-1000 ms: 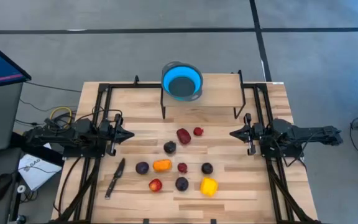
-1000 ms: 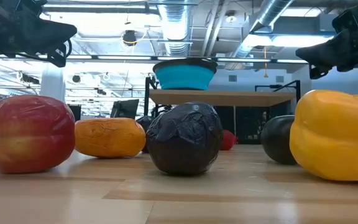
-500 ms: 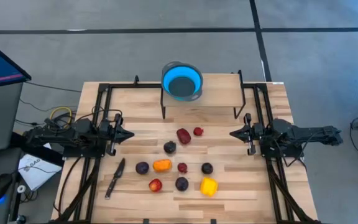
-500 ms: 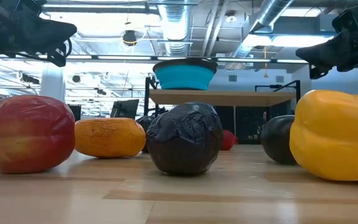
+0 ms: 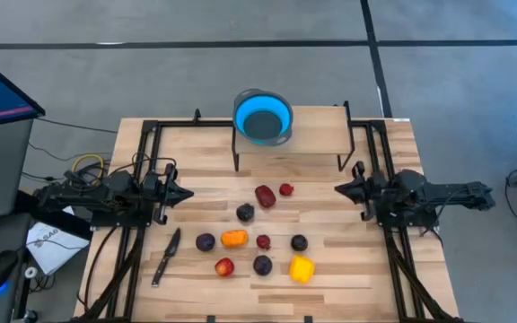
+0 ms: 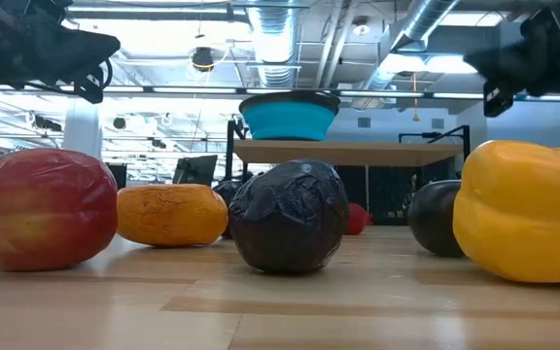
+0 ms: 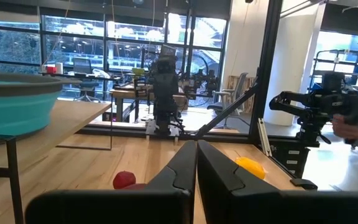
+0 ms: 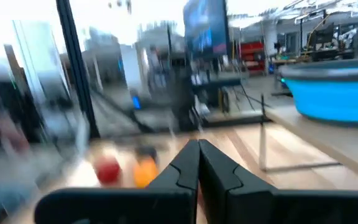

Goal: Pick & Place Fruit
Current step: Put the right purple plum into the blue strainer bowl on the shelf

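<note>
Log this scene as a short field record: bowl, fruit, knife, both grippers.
bowl: blue bowl on the raised shelf at the table's far side, no fruit seen in it
fruit: all loose on the wooden table, including yellow piece, orange piece, red-and-yellow piece
knife: dark knife lying left of the fruit
left gripper: shut, holding nothing, at the left side
right gripper: shut, holding nothing, at the right side

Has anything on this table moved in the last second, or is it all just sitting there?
Only the right pincer has shifted a little, rising above the table, shut and empty. The left pincer stayed put, also shut. The fruit, the knife and the blue bowl did not move.
</note>
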Robot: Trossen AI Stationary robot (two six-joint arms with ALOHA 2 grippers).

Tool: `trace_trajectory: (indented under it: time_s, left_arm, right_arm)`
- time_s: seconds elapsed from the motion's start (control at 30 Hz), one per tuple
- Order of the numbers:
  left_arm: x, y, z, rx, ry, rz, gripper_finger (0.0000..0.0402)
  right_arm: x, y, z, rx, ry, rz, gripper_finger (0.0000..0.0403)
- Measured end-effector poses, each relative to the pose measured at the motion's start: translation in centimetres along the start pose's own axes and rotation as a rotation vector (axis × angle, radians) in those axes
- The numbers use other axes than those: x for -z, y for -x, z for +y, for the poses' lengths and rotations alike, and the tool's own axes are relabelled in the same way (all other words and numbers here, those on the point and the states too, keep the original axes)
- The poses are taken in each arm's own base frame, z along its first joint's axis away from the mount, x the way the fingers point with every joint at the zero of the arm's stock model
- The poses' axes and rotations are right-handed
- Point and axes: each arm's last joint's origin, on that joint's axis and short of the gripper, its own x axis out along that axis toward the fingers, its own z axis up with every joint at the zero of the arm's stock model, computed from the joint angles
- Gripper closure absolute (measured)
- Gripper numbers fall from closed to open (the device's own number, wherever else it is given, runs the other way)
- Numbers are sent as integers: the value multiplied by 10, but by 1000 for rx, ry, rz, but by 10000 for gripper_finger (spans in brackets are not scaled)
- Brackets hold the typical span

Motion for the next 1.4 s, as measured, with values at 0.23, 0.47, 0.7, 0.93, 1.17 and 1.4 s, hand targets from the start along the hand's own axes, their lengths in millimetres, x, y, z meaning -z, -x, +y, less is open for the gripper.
trace_trajectory:
  time_s: [0.23, 0.47, 0.7, 0.93, 1.17, 1.4]
  left_arm:
    - [-1, 0, 0, 0, 0, -6, 394]
    - [-1, 0, 0, 1, 0, -8, 394]
    - [-2, 0, 0, 1, -1, -20, 394]
    - [-2, 0, 0, 2, 0, -24, 394]
    - [-3, 0, 0, 3, 2, -35, 394]
    - [-4, 0, 0, 3, 2, -37, 394]
  right_arm:
    - [-16, 0, 2, -11, -81, -161, 403]
    - [2, -19, 3, 92, -253, -11, 403]
    - [7, -60, 23, 130, -306, 239, 396]
    - [7, -108, 40, 113, -338, 622, 310]
    - [29, -133, 60, 88, -360, 1077, 161]
    - [69, -116, 84, 195, -314, 1280, 70]
